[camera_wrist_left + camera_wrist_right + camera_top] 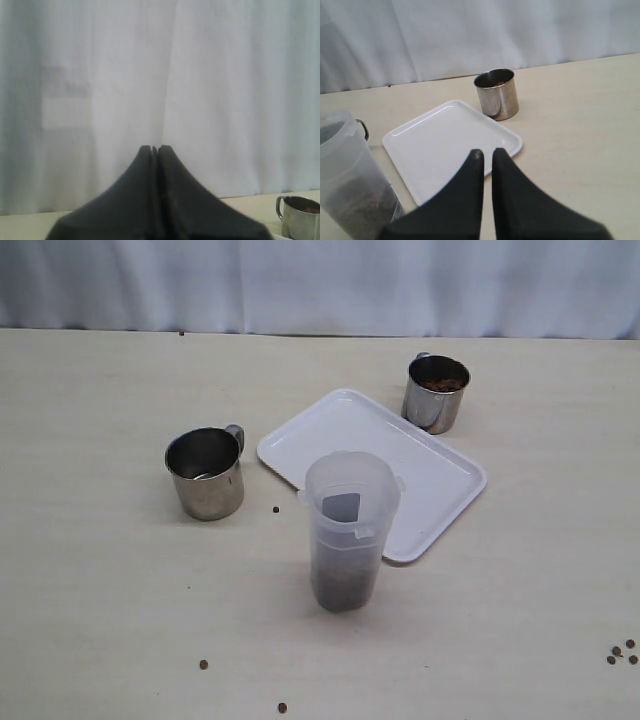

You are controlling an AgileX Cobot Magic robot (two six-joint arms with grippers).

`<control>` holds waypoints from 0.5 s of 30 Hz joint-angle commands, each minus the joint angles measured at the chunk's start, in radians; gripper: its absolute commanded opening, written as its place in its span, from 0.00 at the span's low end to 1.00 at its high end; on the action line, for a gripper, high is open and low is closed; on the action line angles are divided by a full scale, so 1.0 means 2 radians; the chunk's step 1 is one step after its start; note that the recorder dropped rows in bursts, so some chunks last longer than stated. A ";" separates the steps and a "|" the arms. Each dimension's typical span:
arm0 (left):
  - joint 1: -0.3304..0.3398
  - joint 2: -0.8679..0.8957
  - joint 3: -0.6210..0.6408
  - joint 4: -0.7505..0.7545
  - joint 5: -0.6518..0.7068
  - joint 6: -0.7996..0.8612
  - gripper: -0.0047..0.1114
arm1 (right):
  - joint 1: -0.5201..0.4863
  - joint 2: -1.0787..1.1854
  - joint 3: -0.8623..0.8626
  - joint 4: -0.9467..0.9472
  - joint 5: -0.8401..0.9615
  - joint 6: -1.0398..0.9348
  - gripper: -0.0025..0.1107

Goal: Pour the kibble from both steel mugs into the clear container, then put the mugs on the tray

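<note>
Right black pincer (486, 152), tips together and empty, is held well short of the flat white plastic tray (435, 145). The shiny steel mug (496, 95) of brown kibble (440, 385) stands beyond it, and the tall clear plastic container (350, 185) is off to its side. Left pincer (154, 148) is pressed closed, holding nothing.

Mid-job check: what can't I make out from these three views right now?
- Exterior view: neither gripper is in frame; the wall of the right-hand steel mug hides how deep its kibble goes.
- Left wrist view: the shut left gripper and the curtain fill it; one mug is cut off at the edge.
- Right wrist view: the clear container is cut off and hides most of the other mug.
</note>
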 commanded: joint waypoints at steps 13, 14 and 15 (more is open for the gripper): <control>0.001 -0.071 0.006 -0.040 0.080 0.051 0.04 | 0.001 0.001 0.002 0.001 -0.008 -0.003 0.06; 0.001 -0.071 0.006 -0.036 0.086 0.051 0.04 | 0.001 0.001 0.002 0.001 -0.008 -0.003 0.06; 0.001 -0.071 0.006 -0.032 0.090 0.051 0.04 | 0.001 0.001 0.002 0.001 -0.008 -0.003 0.06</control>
